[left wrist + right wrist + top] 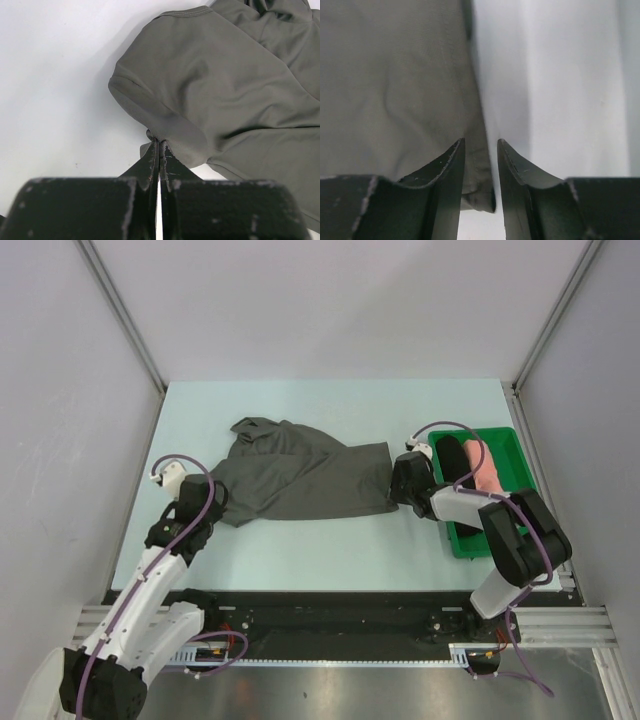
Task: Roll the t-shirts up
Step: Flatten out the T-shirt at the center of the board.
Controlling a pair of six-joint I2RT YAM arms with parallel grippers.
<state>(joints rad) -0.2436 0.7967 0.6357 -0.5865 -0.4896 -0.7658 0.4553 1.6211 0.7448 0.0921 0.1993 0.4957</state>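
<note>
A dark charcoal-grey t-shirt [300,475] lies spread and rumpled across the middle of the table. My left gripper [205,502] is at its left end. In the left wrist view that gripper [160,142] is shut on a fold of the sleeve edge of the t-shirt [225,85]. My right gripper [400,490] is at the shirt's right hem. In the right wrist view it [480,142] stands open, with the hem corner of the t-shirt [395,90] lying between the parted jaws. A black roll [452,462] and a salmon-pink roll [486,470] lie side by side in the tray.
The green plastic tray [510,445] sits at the right edge of the pale table [300,540], partly covered by my right arm. Grey walls with metal posts close in the left, right and far sides. A black rail runs along the near edge.
</note>
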